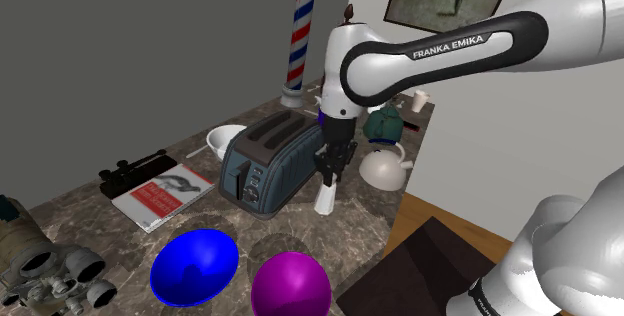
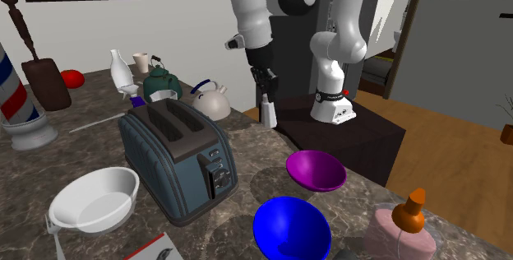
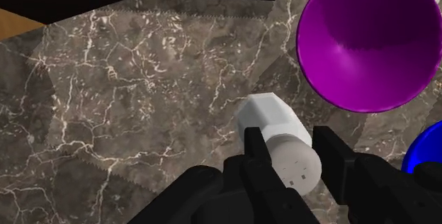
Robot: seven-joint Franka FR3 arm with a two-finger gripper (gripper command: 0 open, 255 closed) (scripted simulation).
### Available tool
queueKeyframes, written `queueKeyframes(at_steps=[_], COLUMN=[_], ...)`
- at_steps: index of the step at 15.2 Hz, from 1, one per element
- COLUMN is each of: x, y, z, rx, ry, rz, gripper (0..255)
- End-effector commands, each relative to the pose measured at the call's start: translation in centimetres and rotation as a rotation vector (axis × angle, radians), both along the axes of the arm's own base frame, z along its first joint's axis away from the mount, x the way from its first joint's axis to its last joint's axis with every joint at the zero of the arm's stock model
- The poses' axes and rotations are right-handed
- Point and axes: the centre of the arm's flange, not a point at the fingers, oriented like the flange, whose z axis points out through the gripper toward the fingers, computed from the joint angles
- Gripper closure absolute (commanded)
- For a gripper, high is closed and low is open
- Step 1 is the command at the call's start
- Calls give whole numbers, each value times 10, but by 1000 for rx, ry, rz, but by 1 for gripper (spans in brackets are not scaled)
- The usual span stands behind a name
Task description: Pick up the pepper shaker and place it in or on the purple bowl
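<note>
shaker [image 3: 273, 134]: white
bowl [image 3: 365, 42]: purple
second bowl [image 1: 195, 264]: blue
counter [image 3: 127, 102]: dark brown marble, white veins
toaster [image 2: 177, 155]: slate blue-grey
pole [image 1: 302, 24]: red, white and blue spiral stripes
kettle [image 2: 212, 100]: off-white
teapot [image 2: 162, 81]: seemingly dark green

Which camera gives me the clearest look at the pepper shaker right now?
The wrist view: the white pepper shaker sits close up, clasped between the hand's fingers, holed top visible. The shoulder and second exterior views show it small, under the hand.
</note>
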Motion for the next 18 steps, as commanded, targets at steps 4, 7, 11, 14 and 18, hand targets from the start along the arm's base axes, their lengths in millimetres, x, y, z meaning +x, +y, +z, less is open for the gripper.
queueKeyframes(at_steps=[4, 7, 11, 14, 18], x=[-36, -57, -84, -100, -100], y=[53, 87, 131, 156, 156], z=[10, 15, 21, 25, 4], rx=[-1, -1, -1, -1, -1], ry=[0, 0, 0, 0, 0], rz=[-2, -2, -2, -2, -2], gripper=[255, 255, 255, 255, 255])
